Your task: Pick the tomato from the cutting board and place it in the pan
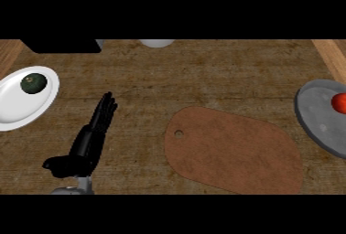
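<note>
Cutting board [202, 77] between plate [20, 107] (left) and pan [317, 114].

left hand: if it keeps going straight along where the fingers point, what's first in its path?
The left hand points up and slightly right, passing right of the white plate. The bare counter lies ahead; nothing before the far edge, though a pale object sits there. Height unclear.

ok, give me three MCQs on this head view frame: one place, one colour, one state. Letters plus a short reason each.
1. Where is the tomato?
A. on the cutting board
B. in the pan
C. on the white plate

2. What colour is the item on the white plate?
A. dark green
B. yellow
C. red

3. How is the left hand?
A. curled round the tomato
B. open, fingers straight
C. pressing on the pan

Answers:
1 B: the tomato sits in the grey pan at the right edge; the cutting board is bare.
2 A: a dark green round item lies on the white plate.
3 B: the left hand is straight-fingered and holds nothing.
</note>
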Controlling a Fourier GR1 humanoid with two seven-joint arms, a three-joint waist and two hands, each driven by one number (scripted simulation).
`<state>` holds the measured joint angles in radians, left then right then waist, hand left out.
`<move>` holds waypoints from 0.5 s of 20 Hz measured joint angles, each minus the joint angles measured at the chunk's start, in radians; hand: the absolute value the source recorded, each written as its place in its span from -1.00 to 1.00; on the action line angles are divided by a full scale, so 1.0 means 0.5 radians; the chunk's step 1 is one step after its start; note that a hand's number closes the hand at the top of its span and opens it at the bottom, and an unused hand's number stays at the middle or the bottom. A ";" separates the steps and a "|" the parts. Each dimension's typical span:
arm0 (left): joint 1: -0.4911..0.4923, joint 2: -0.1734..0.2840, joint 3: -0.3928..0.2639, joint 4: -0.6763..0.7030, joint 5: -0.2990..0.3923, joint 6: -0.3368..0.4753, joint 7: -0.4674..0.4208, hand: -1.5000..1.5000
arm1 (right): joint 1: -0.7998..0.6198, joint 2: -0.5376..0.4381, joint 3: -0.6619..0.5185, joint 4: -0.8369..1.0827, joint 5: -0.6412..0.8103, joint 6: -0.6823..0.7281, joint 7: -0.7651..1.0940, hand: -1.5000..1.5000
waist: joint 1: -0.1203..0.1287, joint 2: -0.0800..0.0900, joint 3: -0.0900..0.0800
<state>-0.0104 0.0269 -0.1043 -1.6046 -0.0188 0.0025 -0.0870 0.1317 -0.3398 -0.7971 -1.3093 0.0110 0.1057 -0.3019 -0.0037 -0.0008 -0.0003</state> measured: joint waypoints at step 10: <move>-0.004 0.002 0.023 -0.004 -0.002 -0.033 0.018 0.00 | 0.067 0.053 0.069 -0.083 0.115 -0.144 -0.016 -1.00 | 0.004 0.001 0.000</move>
